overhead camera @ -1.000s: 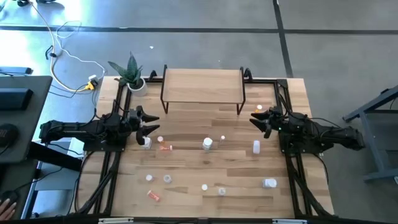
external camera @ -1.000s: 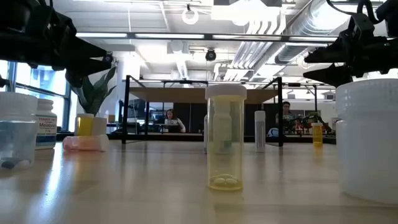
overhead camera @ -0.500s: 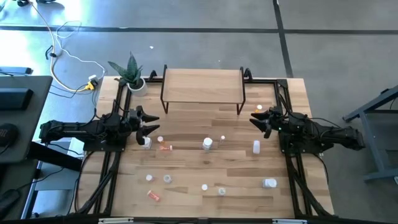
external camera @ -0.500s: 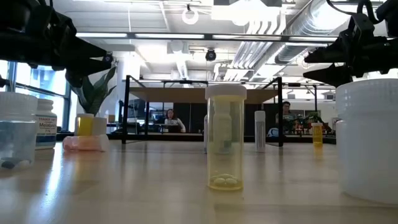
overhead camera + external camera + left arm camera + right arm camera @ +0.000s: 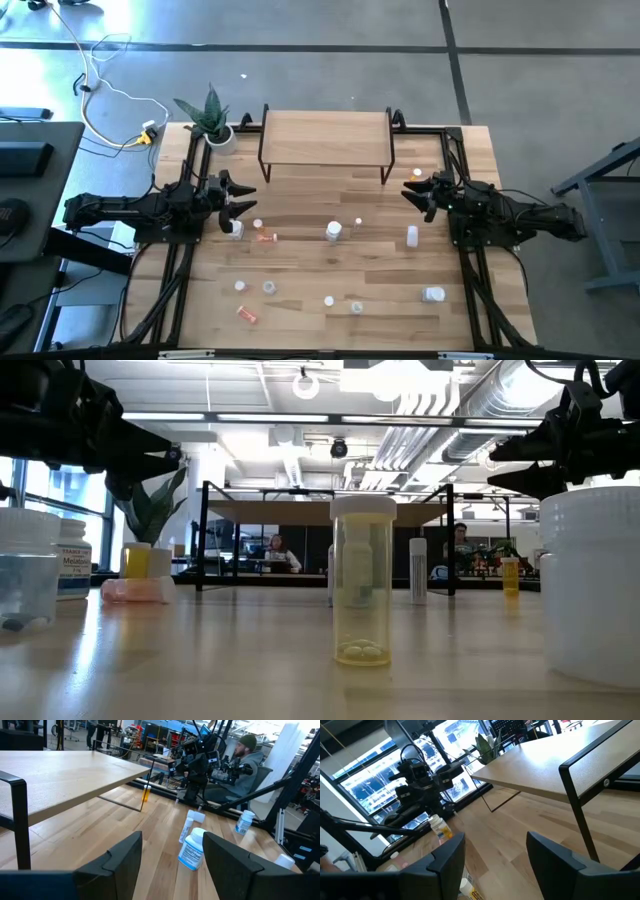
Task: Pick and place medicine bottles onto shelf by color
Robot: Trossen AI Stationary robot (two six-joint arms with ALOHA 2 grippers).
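Hovering at the left of the high view, kept the left fingers (image 5: 238,191) parted and empty above the counter (image 5: 320,270), just beside a small white bottle (image 5: 236,228) and near an orange-pink vial (image 5: 265,237) that lay on its side. Mirrored this at the right of the frame with the right fingers (image 5: 410,192), likewise spread around nothing, near an orange vial (image 5: 417,174) by the right leg of the shelf (image 5: 325,135).

Showed the shelf bare at upper centre, with the medicine bottles scattered across the middle and lower frame, none yet placed.

Looked risky in several ways. Could have tipped or rolled such tiny bottles with wide fingers lowered slightly off centre. Could have pinched the white bottle by mistake while reaching for the orange-pink vial close by. Could have clipped the shelf's thin black legs on the carry toward upper centre. Could have muddled the colour groups with clear and white bottles so alike.
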